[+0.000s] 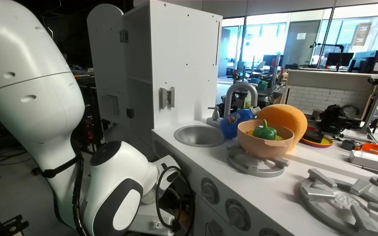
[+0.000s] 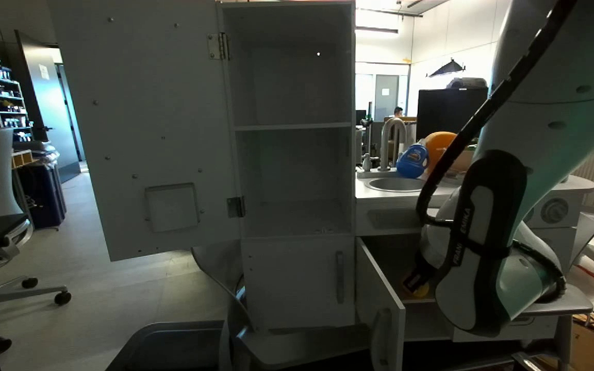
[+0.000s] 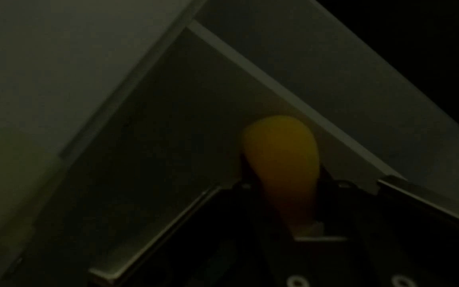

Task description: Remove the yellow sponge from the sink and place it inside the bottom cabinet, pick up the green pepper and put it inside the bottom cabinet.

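The hand [image 3: 283, 175] is opening round the yellow sponge [image 3: 280, 139] low in the bottom cabinet [image 2: 394, 253]: settle it flat, well behind the cabinet's front, then back away!

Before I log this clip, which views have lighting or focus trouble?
Wrist view: heavily underexposed, the yellow sponge dim and soft-edged; in an exterior view, the windows blown nearly white; in an exterior view, the tall cabinet in shade against a brighter background; in both exterior views, the blue bottle clear enough to recognise.
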You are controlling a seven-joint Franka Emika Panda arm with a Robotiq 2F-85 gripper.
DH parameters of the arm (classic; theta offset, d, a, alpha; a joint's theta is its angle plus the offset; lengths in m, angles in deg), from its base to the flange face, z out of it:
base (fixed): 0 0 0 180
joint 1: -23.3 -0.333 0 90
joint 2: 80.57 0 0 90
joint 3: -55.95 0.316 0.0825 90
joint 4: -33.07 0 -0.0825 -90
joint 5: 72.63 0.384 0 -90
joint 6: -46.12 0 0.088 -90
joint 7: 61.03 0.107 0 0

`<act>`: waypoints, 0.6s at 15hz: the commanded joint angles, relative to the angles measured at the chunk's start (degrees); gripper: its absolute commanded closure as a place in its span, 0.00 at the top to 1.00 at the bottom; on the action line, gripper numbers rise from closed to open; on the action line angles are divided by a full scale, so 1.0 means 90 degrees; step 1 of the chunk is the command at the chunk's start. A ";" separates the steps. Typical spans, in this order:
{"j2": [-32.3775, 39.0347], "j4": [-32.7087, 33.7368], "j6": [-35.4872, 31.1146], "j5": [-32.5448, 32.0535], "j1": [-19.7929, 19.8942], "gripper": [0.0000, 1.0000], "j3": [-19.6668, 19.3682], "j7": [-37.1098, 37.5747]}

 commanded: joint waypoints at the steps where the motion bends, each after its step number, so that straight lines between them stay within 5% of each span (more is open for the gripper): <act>1: 0.0422 0.0207 -0.0997 0.0397 -0.0297 0.65 -0.0290 -0.0040; 6: 0.0568 0.0351 -0.0990 0.0706 -0.0575 1.00 -0.0533 -0.0023; 9: 0.0557 0.0282 -0.1047 0.0845 -0.0722 1.00 -0.0609 -0.0012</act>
